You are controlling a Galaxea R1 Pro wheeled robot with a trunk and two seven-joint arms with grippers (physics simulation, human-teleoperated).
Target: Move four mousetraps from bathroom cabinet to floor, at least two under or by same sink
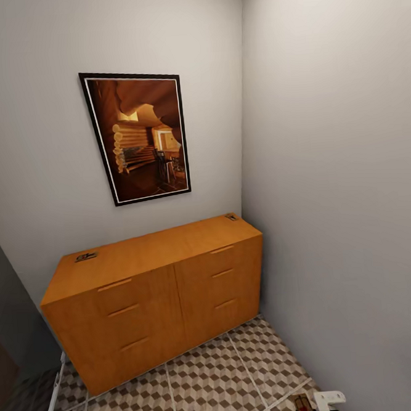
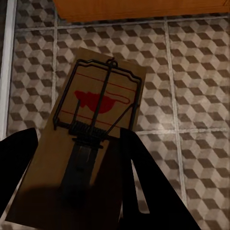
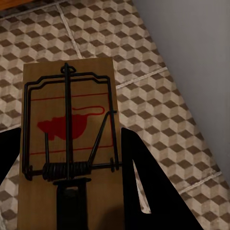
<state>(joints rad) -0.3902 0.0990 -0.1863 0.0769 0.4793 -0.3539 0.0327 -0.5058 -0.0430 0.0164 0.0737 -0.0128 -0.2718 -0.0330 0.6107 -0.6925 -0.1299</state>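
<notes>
At about five o'clock in the head view, a small white angular bracket-like part of the robot (image 1: 329, 399) showed at the frame's lower edge, with a dark, nearly black piece just beside it toward seven o'clock.

In the left wrist view, the left end effector (image 2: 79, 189) had two matte black fingers (image 2: 148, 191): broad, flat, wedge-shaped blades, with no screws, cables or markings discernible.

In the right wrist view, the right end effector (image 3: 67, 187) looked the same, its black fingers (image 3: 141, 182) tapering to blunt points; one carried a narrow pale sliver, a slot or a highlight.
</notes>
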